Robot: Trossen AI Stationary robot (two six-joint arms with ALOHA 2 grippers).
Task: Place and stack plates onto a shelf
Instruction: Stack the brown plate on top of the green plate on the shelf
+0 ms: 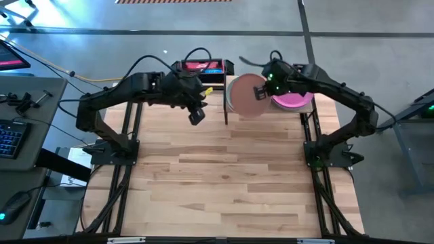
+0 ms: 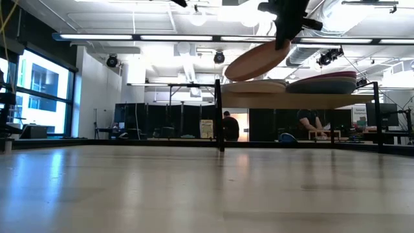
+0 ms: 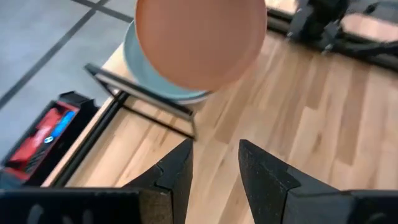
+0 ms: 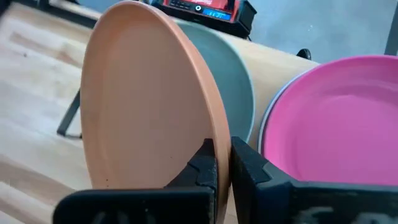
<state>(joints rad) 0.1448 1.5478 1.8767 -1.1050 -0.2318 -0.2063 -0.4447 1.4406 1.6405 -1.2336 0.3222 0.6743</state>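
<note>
**Terracotta plate tilted above the shelf**

Holding the terracotta plate (image 4: pixel 149 99) by its rim, my right gripper (image 4: pixel 222 163) pinches it tight, tilted above the left stack on the shelf (image 2: pixel 294 100). Beneath it lies a pale blue-green plate (image 4: pixel 239 93); just beside, the magenta plate (image 4: pixel 339 118) tops the right stack. My left gripper (image 3: pixel 214 165) hovers with fingers spread over the table (image 1: pixel 230 176), near the shelf's left end.

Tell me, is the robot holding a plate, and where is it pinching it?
Yes. The right pincer pinches the terracotta plate by its rim, holding it tilted above the shelf. The left pincer is open and holds nothing.
</note>
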